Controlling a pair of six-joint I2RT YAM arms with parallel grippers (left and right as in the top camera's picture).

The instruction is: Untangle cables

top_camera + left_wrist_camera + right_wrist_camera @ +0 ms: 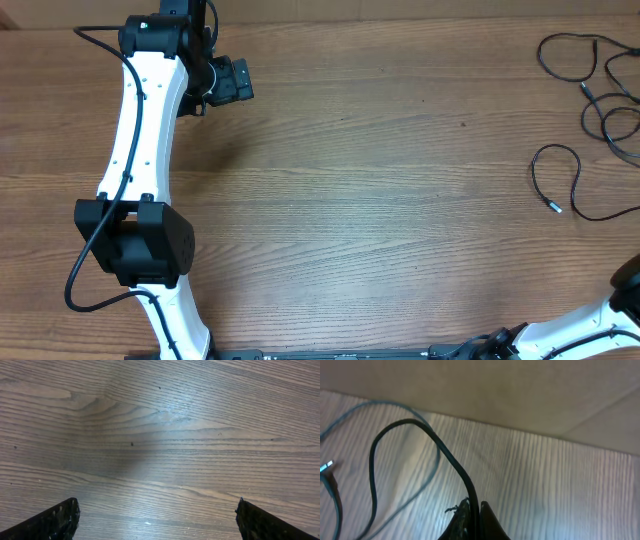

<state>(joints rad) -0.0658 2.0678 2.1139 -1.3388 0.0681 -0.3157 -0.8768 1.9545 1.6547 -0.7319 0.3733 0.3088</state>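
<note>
Two thin black cables lie at the table's far right. One (590,70) is looped in a loose tangle at the top right. The other (572,180) forms a loop with a small plug end (553,207) and runs off the right edge. In the right wrist view my right gripper (479,510) is shut on a black cable (420,430), which arcs up and to the left; a silvery plug tip (327,465) lies at the left edge. My left gripper (157,520) is open and empty over bare wood, far left of the cables (232,80).
The wooden table (380,200) spans the whole view. The left arm (140,130) stretches along the left side. Only part of the right arm (600,320) shows at the bottom right corner. A pale wall or floor lies beyond the table edge (520,395).
</note>
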